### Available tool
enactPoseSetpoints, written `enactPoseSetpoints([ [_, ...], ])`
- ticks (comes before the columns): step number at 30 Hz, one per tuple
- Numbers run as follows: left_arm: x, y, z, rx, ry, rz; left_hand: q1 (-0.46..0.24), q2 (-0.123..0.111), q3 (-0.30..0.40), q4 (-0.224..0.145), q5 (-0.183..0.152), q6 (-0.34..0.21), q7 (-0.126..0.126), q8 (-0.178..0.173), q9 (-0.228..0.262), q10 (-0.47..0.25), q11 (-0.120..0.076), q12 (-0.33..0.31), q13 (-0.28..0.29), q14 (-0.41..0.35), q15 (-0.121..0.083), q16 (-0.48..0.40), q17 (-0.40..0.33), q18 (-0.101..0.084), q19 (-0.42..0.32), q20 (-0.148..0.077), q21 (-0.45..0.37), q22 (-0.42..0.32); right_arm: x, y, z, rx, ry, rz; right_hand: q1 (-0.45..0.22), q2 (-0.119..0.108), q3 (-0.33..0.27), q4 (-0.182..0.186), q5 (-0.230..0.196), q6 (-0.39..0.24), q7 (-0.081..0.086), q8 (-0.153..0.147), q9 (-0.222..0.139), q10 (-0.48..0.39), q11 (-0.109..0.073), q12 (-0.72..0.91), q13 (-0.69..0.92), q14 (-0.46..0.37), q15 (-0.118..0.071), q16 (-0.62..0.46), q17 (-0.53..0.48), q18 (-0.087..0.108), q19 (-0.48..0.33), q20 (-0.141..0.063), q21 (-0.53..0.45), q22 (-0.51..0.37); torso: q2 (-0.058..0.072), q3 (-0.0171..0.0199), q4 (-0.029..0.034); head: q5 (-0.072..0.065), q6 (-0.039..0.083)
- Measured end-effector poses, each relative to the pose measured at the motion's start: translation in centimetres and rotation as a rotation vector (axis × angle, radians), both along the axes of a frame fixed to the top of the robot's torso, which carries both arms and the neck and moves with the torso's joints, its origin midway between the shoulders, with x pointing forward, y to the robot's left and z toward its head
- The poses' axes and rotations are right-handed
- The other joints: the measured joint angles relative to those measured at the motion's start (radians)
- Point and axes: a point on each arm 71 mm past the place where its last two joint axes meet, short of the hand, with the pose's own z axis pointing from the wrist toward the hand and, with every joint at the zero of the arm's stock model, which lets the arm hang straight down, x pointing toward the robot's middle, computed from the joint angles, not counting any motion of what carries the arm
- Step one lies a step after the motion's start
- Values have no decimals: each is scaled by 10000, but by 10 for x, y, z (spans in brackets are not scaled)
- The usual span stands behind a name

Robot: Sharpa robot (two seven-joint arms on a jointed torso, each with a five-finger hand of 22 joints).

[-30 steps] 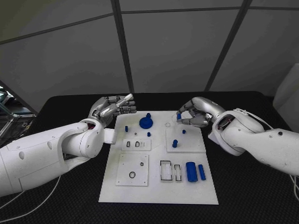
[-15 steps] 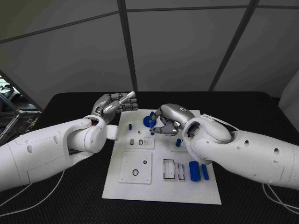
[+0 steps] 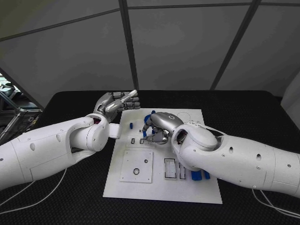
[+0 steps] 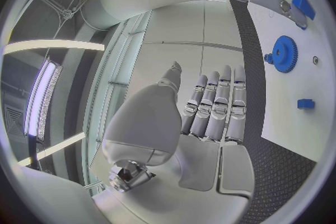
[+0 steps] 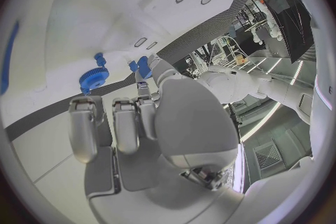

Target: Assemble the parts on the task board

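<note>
The white task board (image 3: pixel 161 191) lies mid-table. My right hand (image 3: pixel 161 126) hovers low over its far middle, pinching a small blue part (image 5: pixel 143 65) at its fingertips; the same hand (image 5: pixel 140 123) has the blue gear (image 5: pixel 92 77) just beyond its fingers. My left hand (image 3: pixel 118 104) is raised at the board's far left corner, fingers straight and holding nothing (image 4: pixel 213 106). From the left wrist, the gear (image 4: pixel 283 54) and a small blue block (image 4: pixel 305 103) sit on the board. A blue peg (image 3: pixel 130 125) stands near the left edge.
Two blue cylinders (image 3: pixel 198 176) lie at the board's near right, partly behind my right forearm. A square insert with a black ring (image 3: pixel 135 171) and a slotted insert (image 3: pixel 170 168) sit at the near middle. Black table (image 3: pixel 258 112) surrounds the board.
My right hand has carried the small blue part leftward from the board's far right to its far middle, by the gear. The left hand has stayed put.
</note>
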Motion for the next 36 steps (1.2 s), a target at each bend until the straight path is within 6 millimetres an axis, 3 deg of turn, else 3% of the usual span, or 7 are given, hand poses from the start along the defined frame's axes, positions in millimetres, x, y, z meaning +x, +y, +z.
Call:
enactPoseSetpoints([
  [13,0,-1,0,-9,-7,-19,0,0,0,0,0,0,0,0,0,0,0,0,0,0,0,0,0,-1,0,0,0,-8,4,0,-18,-631,224,-175,-4,-6,-5,1,38,-45,3,-1,1,0,0,0,0,0,0,0,-1,1,0,0,0,0,6,12,-13,109,-76],
  [36,1,-2,0,-13,1,-30,0,0,0,0,0,0,0,0,0,1,0,0,0,0,0,0,11,0,0,0,0,-6,2,3,-20,-787,152,16,-137,-138,-18,14,84,-89,69,-33,81,0,0,0,0,0,1,0,-1,1,0,1,0,0,8,12,-15,180,-222],
])
